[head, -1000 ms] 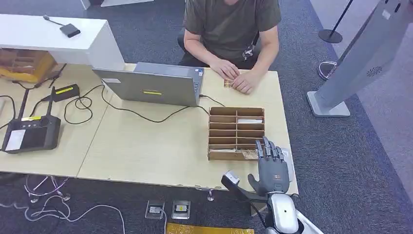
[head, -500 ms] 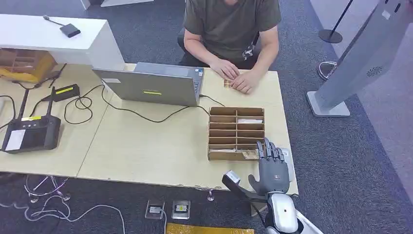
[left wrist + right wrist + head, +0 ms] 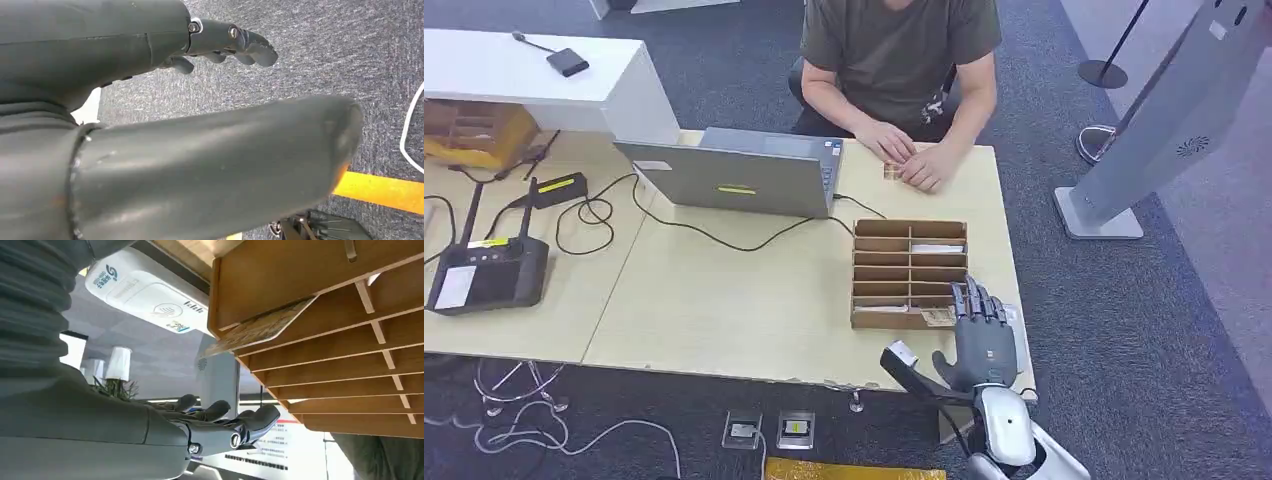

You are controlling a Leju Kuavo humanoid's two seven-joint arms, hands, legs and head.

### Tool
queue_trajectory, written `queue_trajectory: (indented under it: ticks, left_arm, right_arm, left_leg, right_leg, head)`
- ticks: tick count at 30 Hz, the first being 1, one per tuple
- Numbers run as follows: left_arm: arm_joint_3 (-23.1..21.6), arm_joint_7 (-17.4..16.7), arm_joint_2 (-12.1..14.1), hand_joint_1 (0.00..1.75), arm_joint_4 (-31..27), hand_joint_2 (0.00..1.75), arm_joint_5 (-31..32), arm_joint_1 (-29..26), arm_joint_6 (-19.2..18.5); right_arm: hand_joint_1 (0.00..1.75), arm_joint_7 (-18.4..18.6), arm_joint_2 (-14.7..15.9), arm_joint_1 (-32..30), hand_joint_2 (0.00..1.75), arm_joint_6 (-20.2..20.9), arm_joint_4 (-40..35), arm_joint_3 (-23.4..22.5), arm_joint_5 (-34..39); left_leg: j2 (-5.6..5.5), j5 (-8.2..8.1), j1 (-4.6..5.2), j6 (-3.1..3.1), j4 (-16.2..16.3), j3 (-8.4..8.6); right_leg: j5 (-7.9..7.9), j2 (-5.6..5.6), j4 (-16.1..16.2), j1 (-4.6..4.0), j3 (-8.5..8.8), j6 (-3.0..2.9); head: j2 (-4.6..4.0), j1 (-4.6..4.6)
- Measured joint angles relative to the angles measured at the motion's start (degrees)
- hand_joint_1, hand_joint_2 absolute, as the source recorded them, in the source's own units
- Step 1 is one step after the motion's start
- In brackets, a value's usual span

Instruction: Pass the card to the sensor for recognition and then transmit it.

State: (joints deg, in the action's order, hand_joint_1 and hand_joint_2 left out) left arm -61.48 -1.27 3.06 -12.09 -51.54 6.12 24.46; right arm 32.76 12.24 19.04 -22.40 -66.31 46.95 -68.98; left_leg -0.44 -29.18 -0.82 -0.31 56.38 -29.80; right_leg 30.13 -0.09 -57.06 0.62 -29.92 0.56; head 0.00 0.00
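my right hand [image 3: 980,338] is spread and empty beside the card [image 3: 938,317]; i could knock the organizer [image 3: 909,272] sideways while pinching.

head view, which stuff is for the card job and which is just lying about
For the job:
card in the wooden organizer
white sensor
right robot hand, open

Lying about:
laptop
black device
cables

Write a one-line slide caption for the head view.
Right hand open beside the wooden card rack, card not yet grasped.
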Motion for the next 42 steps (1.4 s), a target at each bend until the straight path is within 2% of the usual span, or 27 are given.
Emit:
queue_trajectory:
  ticks: [23, 42]
  left_arm:
    - [-1.1, -0.2, -0.2, 0.00, -0.2, 0.00, 0.4, 0.4, 0.0]
    - [-1.1, -0.3, -0.2, 0.00, -0.2, 0.00, 0.5, 0.5, 0.1]
  right_arm:
    - [0.00, -2.2, -1.2, 0.8, 1.75, -1.8, 2.5, 0.0, 1.8]
    - [0.00, -2.6, -2.1, 2.5, 1.75, -2.9, 4.4, 1.1, 3.0]
  left_leg:
    - [0.00, 0.00, 0.00, 0.00, 0.0, 0.00]
    - [0.00, 0.00, 0.00, 0.00, 0.0, 0.00]
  right_leg:
    - [0.00, 0.00, 0.0, 0.00, 0.00, 0.00]
    - [0.00, 0.00, 0.0, 0.00, 0.00, 0.00]
  head:
    - [0.00, 0.00]
    - [0.00, 0.00]
